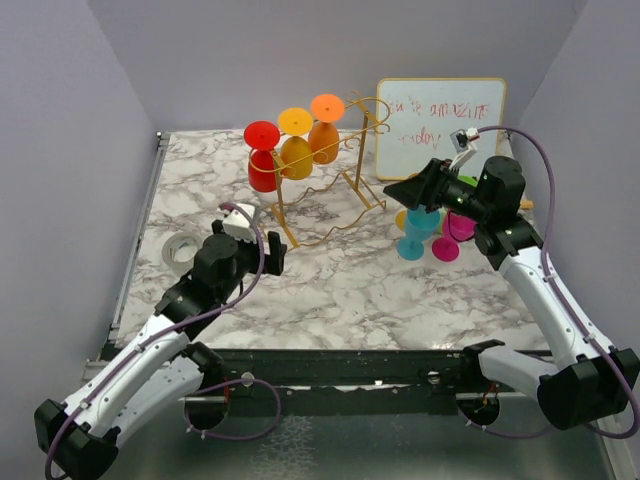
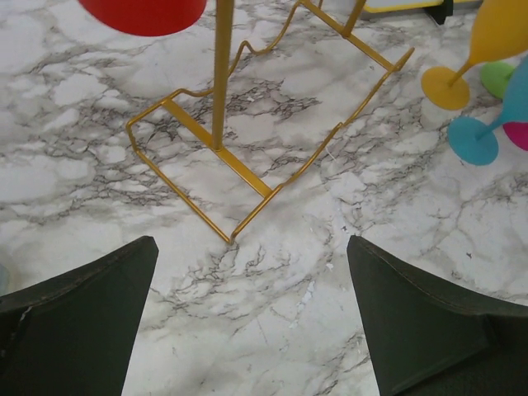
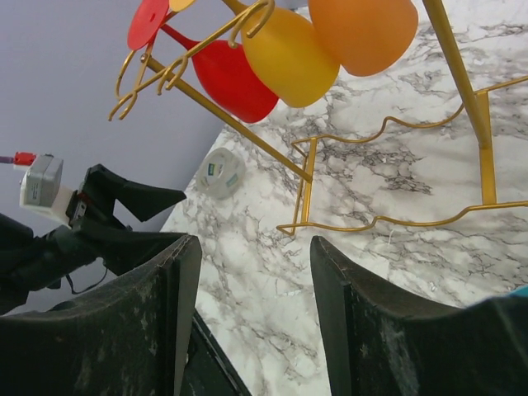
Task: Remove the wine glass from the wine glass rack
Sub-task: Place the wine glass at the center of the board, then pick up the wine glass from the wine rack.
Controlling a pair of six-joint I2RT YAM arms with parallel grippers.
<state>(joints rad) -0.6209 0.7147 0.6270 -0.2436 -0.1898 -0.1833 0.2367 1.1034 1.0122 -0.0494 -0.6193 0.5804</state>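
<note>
The gold wire wine glass rack (image 1: 335,190) stands at the table's back middle. A red glass (image 1: 262,160), a yellow glass (image 1: 295,150) and an orange glass (image 1: 323,135) hang upside down from it. In the right wrist view they show as red (image 3: 227,78), yellow (image 3: 289,54) and orange (image 3: 363,29) bowls. My right gripper (image 1: 398,190) is open and empty, held up to the right of the rack, pointing at it. My left gripper (image 1: 262,250) is open and empty, well above the table in front of the rack's base (image 2: 239,157).
A whiteboard (image 1: 440,127) leans at the back right. Blue (image 1: 415,235), pink (image 1: 452,235) and yellow (image 2: 474,58) glasses stand on the table under the right arm. A tape roll (image 1: 183,248) lies at the left.
</note>
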